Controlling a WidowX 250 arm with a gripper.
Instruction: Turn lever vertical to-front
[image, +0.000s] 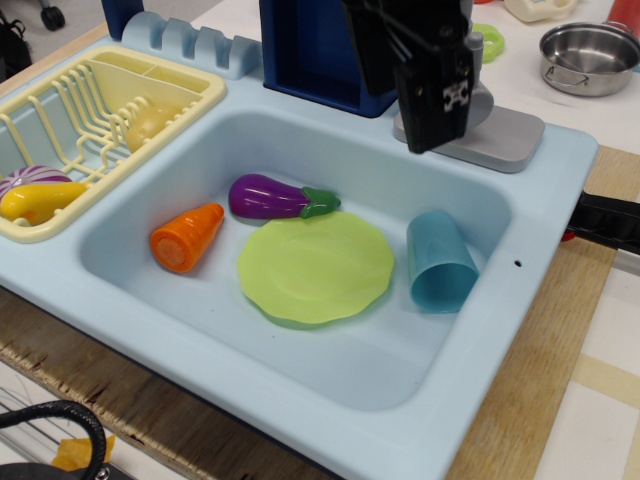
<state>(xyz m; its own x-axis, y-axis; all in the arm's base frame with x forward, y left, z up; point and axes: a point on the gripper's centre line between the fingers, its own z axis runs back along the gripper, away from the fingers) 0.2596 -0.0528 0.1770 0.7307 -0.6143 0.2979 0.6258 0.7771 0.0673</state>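
Observation:
The lever's flat grey base (512, 138) sits on the sink's back right corner. Its upright grey post (481, 70) shows just to the right of my gripper. The short lever arm itself is mostly hidden behind the gripper, so I cannot tell its angle. My black gripper (430, 135) hangs down from the top of the view, right in front of the post and over the left part of the base. Its fingers overlap in this view, so I cannot tell whether it is open, shut or touching the lever.
The light blue sink (300, 400) holds a purple eggplant (275, 197), an orange carrot (187, 237), a green plate (315, 268) and a blue cup (438, 262). A yellow dish rack (100, 110) stands at left. A steel pot (590, 55) and lime-green ring (491, 42) lie behind.

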